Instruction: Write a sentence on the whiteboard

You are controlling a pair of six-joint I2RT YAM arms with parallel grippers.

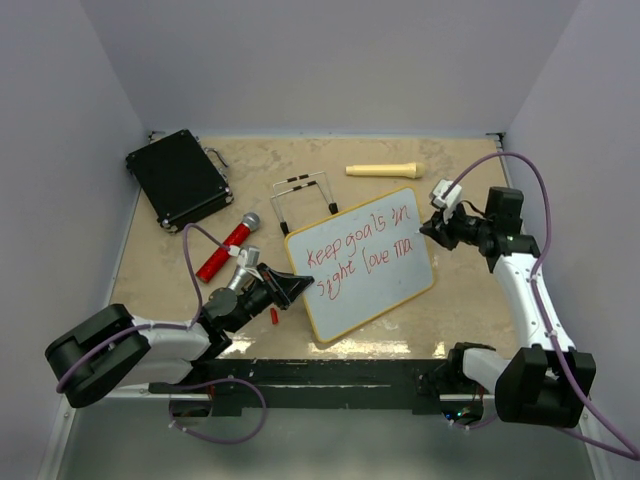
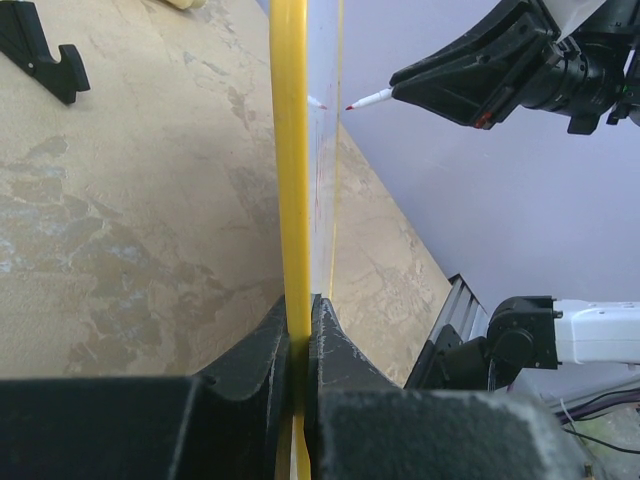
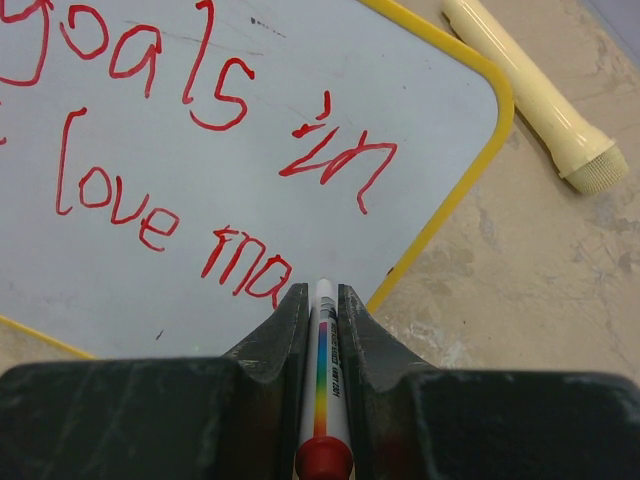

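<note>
The whiteboard [image 1: 368, 306], white with a yellow frame, lies tilted at the table's middle. The sentence [image 1: 350, 250] is in red: "Keep goals in" above "sight love ma". My left gripper [image 1: 290, 288] is shut on the board's left edge. In the left wrist view its jaws [image 2: 300, 318] pinch the yellow frame [image 2: 290, 150]. My right gripper [image 1: 430, 228] hovers at the board's right corner, shut on a white marker [image 3: 325, 355] with a red end. The marker's red tip [image 2: 352, 105] points at the board's face, a small gap away. The last letters "ma" [image 3: 245, 262] sit just ahead of the right gripper [image 3: 322, 295].
A black case [image 1: 178, 178] lies at the back left. A red and silver microphone [image 1: 228, 247] rests left of the board. A wire stand [image 1: 305, 195] and a cream microphone [image 1: 384, 169] lie behind the board. A small red cap [image 1: 274, 316] is by the left gripper.
</note>
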